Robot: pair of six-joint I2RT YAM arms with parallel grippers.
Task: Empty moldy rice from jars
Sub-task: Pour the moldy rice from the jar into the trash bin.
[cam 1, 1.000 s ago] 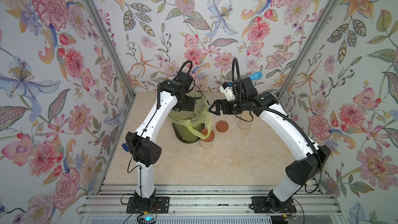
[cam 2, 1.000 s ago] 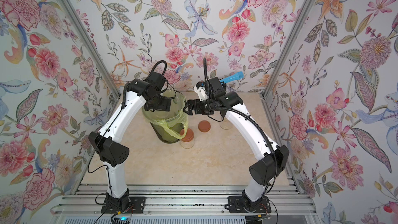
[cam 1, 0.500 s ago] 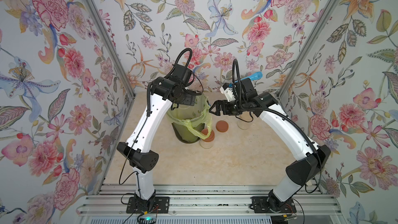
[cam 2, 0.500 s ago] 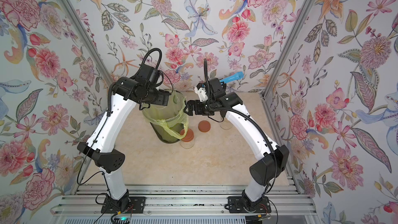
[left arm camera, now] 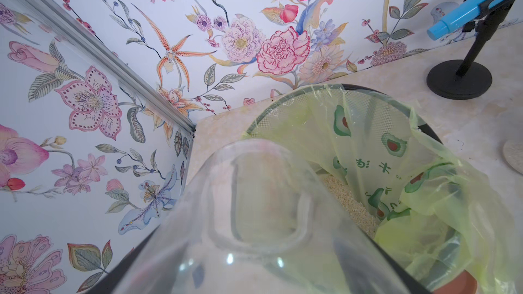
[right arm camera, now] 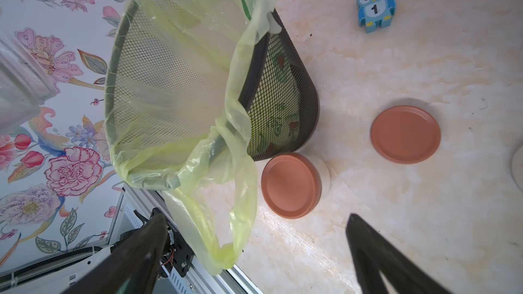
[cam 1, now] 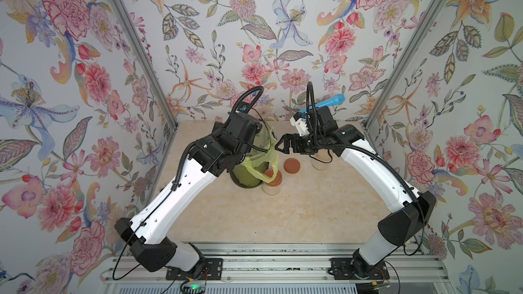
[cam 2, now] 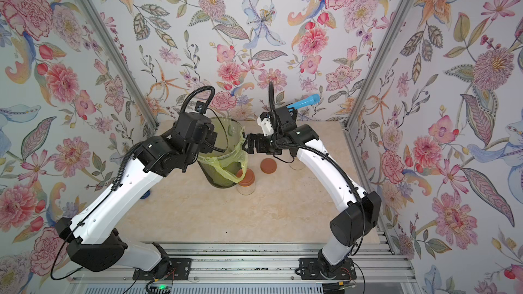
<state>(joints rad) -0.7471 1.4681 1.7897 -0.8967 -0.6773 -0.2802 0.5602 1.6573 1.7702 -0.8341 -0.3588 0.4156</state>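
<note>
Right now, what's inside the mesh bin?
In the left wrist view the mesh bin holds a yellow-green bag with avocado prints, and pale rice lies at its bottom. The clear jar held over it and folds of the bag cover the rest of the floor.

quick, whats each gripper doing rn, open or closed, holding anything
left gripper: closed on a clear round glass jar.
right gripper: open, holding nothing.
</note>
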